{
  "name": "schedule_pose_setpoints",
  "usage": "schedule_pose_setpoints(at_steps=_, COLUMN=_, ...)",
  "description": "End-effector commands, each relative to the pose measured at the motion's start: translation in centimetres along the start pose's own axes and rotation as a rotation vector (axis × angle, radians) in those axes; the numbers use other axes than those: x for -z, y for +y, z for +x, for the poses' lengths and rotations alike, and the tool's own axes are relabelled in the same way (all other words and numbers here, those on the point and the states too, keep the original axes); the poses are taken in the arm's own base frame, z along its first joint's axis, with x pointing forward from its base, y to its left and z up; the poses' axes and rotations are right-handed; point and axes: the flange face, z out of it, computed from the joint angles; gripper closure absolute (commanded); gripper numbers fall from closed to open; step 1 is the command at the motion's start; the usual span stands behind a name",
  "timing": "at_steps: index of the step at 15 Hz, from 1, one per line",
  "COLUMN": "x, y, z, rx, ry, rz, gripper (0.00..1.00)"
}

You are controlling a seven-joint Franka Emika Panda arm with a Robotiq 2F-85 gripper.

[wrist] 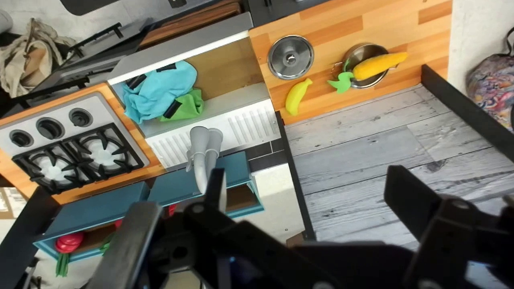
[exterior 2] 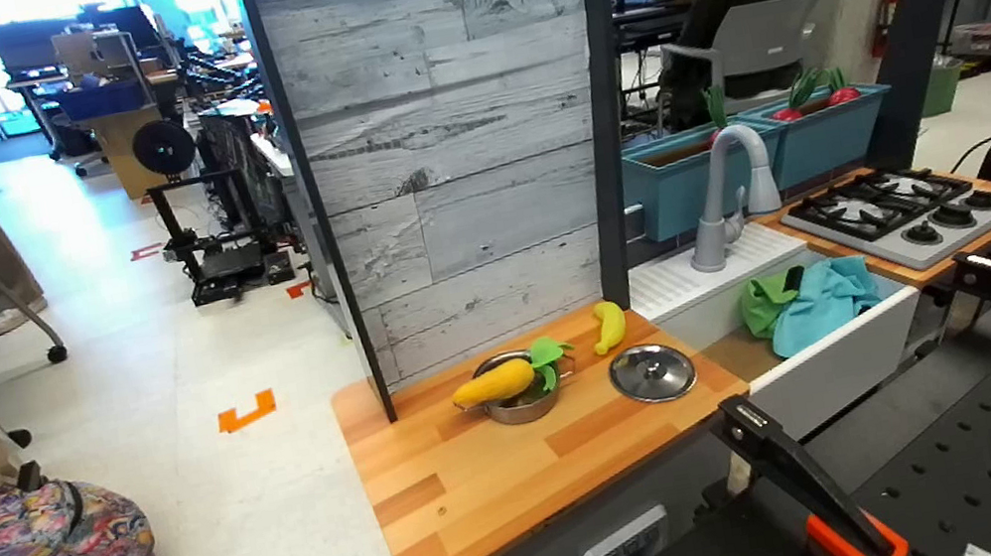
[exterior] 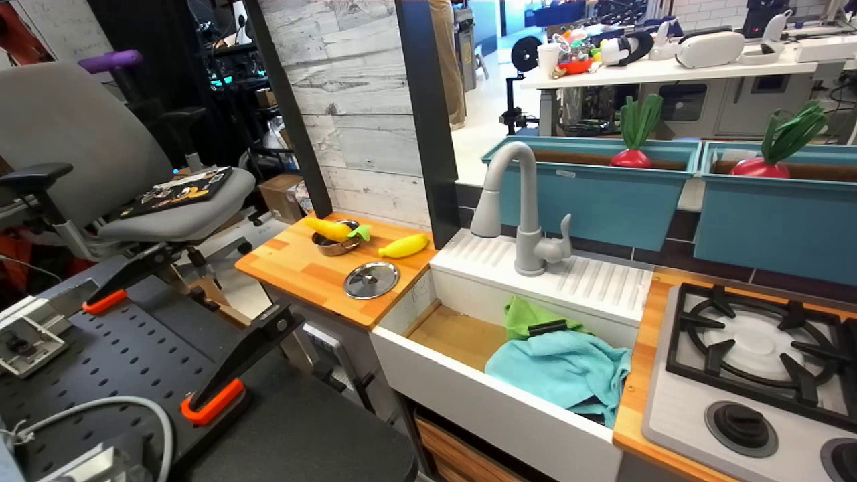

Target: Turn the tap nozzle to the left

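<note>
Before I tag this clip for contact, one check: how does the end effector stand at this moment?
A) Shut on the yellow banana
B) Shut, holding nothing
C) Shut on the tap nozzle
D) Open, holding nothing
D: in the wrist view the end effector has its jaws wide apart with nothing gripped, and both exterior views show the tap nozzle with no end effector at it.

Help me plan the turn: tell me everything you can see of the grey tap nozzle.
The tap nozzle is matte grey, like plastic: a tall gooseneck shaped like an inverted U, ending in a flared head that points down. Its stubby base carries a small lever, tilted up. It stands upright on the white ribbed ledge behind the basin, the spout swung toward the basin. Only the ledge seems to touch it.
</note>
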Motion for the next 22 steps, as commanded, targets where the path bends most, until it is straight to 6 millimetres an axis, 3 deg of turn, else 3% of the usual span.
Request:
schedule_pose_setpoints(at_steps=1, x=-4.3, y=3.0, z=5.3, rx=-0.028, ry=-0.025, rz=0.018, gripper=0.0)
schedule_pose_setpoints(at_steps=7, x=-13.2, y=6.4, z=12.3, rx=-0.032, ry=-0.093, rz=0.004, gripper=0.0)
schedule_pose_setpoints(at_steps=11, x=-18.7, y=7.5, z=15.5, rx=-0.054, ry=-0.17, rz=0.022, gripper=0.0)
schedule_pose_setpoints(at_steps=17, x=-25.8, y=9.8, z=18.1, rx=-0.071, ry=-0.23, rz=0.041, gripper=0.0)
schedule_pose_setpoints(at_steps=22, x=-29.9, y=12.7, z=17.9, rx=-0.102, ry=-0.271, rz=0.019, gripper=0.0)
